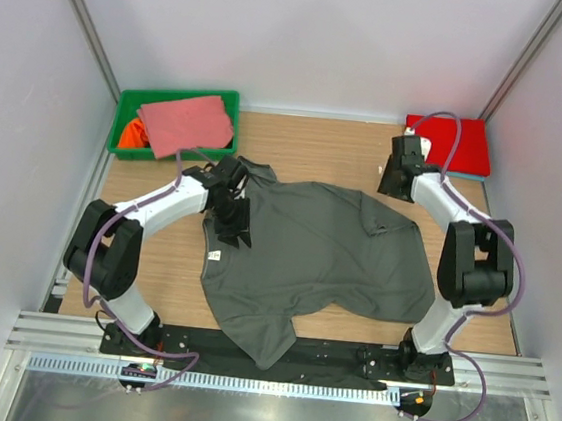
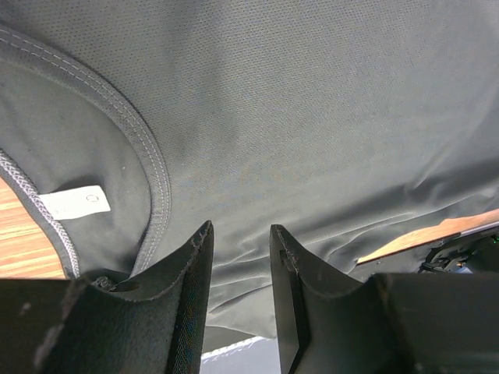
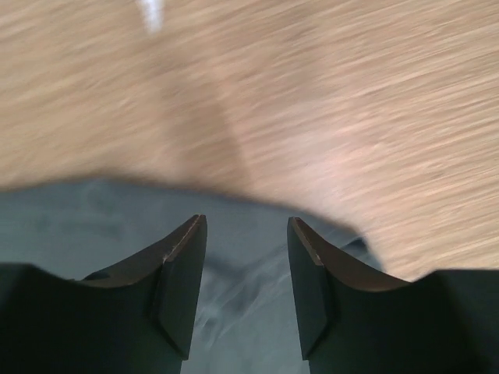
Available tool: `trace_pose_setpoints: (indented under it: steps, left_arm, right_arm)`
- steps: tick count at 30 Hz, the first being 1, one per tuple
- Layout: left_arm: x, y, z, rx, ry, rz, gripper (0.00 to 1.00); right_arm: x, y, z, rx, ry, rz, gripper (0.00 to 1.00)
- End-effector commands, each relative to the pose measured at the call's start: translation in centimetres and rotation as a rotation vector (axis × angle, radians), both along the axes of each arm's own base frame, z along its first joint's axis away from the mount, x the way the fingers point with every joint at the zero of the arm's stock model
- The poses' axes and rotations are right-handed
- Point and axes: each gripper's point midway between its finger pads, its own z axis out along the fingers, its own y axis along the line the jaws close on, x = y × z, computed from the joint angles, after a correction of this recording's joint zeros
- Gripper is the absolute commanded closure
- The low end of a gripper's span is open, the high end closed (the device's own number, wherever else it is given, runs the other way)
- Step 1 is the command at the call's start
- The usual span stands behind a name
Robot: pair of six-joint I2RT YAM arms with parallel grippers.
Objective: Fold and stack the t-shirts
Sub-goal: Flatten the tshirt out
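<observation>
Hovering left pincer: fingers apart with nothing between them, just above the dark grey shirt, beside its collar and white neck label.
Right pincer: fingers apart and empty, at the shirt's far right edge where cloth meets bare table; this view is blurred.
Shirt: lies rumpled on the table between the two arms, one corner lapping over the near edge.
Step in hand: by appearance, smoothing and squaring the shirt before a first fold.
Doing it well: pinch the collar side and the opposite edge together, draw outward evenly and low so the wrinkles flatten, and bring the overhanging corner back onto the wood.
Surroundings: red shirt folded at the far right corner; salmon-pink shirt and orange shirt in the green bin, far left.
</observation>
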Motion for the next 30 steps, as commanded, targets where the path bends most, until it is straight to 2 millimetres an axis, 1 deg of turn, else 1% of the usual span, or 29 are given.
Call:
trace_pose_setpoints:
  steps: [1, 2, 3, 6, 8, 12, 15, 19, 27, 30]
  left_arm:
    - [0.7, -0.9, 0.1, -0.049, -0.017, -0.009, 0.64]
    - [0.8, -1.0, 0.0, -0.049, -0.014, -0.011, 0.64]
    - [1.0, -1.1, 0.0, -0.052, -0.011, -0.018, 0.64]
    - [1.4, -1.3, 0.2, -0.051, -0.018, -0.030, 0.64]
    - [1.5, -1.4, 0.4, -0.053, -0.019, -0.036, 0.64]
    - [1.2, -1.3, 0.2, -0.049, -0.011, -0.047, 0.64]
    - [0.9, -1.1, 0.0, -0.044, 0.000, -0.053, 0.64]
    - [0.5, -0.9, -0.2, -0.037, 0.003, -0.061, 0.64]
    - [0.5, -1.0, -0.4, -0.044, 0.008, -0.058, 0.64]
    - [0.4, -0.9, -0.7, -0.041, 0.015, -0.058, 0.64]
  right_arm:
    - [-2.6, 5.6, 2.3, 0.131, -0.021, 0.202, 0.47]
    - [-3.3, 5.9, 1.7, 0.141, 0.000, 0.219, 0.47]
    - [-4.5, 6.2, 0.6, 0.149, 0.037, 0.248, 0.48]
    - [-6.0, 6.5, -1.1, 0.153, 0.080, 0.288, 0.51]
    - [-6.2, 6.6, -1.5, 0.156, 0.083, 0.319, 0.55]
    - [-6.2, 6.8, -2.9, 0.133, 0.116, 0.364, 0.53]
    - [-6.2, 7.2, -3.5, 0.147, 0.129, 0.388, 0.52]
    - [-6.7, 7.5, -4.8, 0.149, 0.160, 0.395, 0.55]
    - [-6.7, 6.8, -5.8, 0.065, 0.201, 0.396, 0.57]
    - [-6.3, 6.2, -5.6, 0.034, 0.201, 0.379, 0.69]
